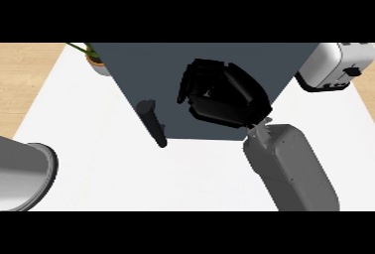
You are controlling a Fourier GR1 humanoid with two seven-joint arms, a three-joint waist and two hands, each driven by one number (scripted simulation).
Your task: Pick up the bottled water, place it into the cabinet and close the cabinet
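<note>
Counter, white and broad, fills the near part of the view, with a grey rounded vessel cut off at the lower left edge. From the lower right a grey forearm rises toward the middle, ending in the right hand, which is in front of the dark slate cabinet. The fingers curl inward and downward, but whether they close round anything cannot be told, since the black hand hides what may be under it; the bottled water itself shows nowhere in this view. Just left of the hand, a slim black handle runs down the left edge of the cabinet's front, apart from the fingers. Beyond the cabinet's far left corner stands a potted plant, partly hidden by the cabinet. At the far right, well apart from the hand, sits a silver toaster with a black knob. Wooden flooring shows past the counter's left side.
</note>
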